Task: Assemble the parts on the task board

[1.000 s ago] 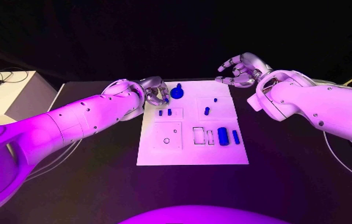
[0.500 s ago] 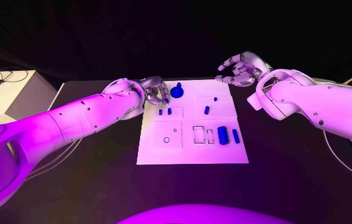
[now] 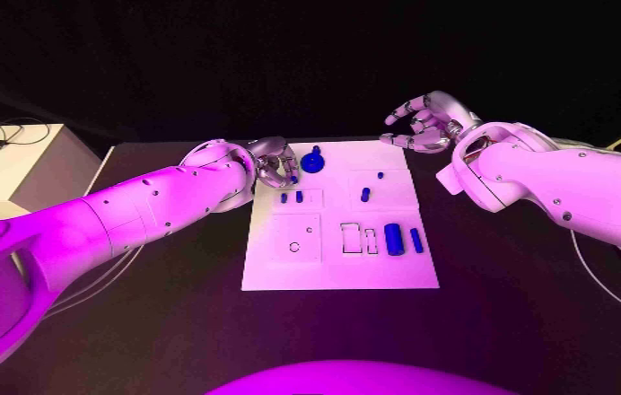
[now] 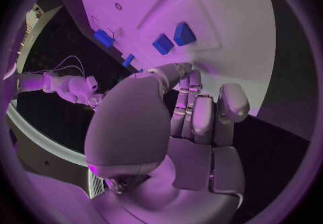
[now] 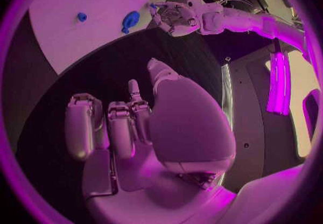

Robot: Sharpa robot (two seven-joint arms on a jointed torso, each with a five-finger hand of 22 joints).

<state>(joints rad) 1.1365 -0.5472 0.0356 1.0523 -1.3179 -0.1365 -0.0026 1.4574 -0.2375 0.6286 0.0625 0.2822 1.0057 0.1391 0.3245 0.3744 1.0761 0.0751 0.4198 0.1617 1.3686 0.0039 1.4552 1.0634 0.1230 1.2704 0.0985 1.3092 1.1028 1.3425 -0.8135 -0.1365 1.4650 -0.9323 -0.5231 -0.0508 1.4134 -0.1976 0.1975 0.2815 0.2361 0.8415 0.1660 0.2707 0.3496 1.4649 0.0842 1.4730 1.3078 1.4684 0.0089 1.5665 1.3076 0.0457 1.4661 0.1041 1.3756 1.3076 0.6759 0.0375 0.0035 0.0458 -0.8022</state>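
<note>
On the near half of the task board (image 3: 339, 269), 2 blue parts are lying side by side toward its right edge: a thick block (image 3: 393, 239) and a thinner bar (image 3: 415, 240). Farther back, 2 small pegs (image 3: 292, 197) are standing near the left hand (image 3: 272, 162), which is hovering with fingers curled inward, gripping a small blue part, just beside a rounded blue part (image 3: 312, 162). The right hand (image 3: 427, 123) is hanging beyond the board's far right corner, fingers curled, holding nothing.
</note>
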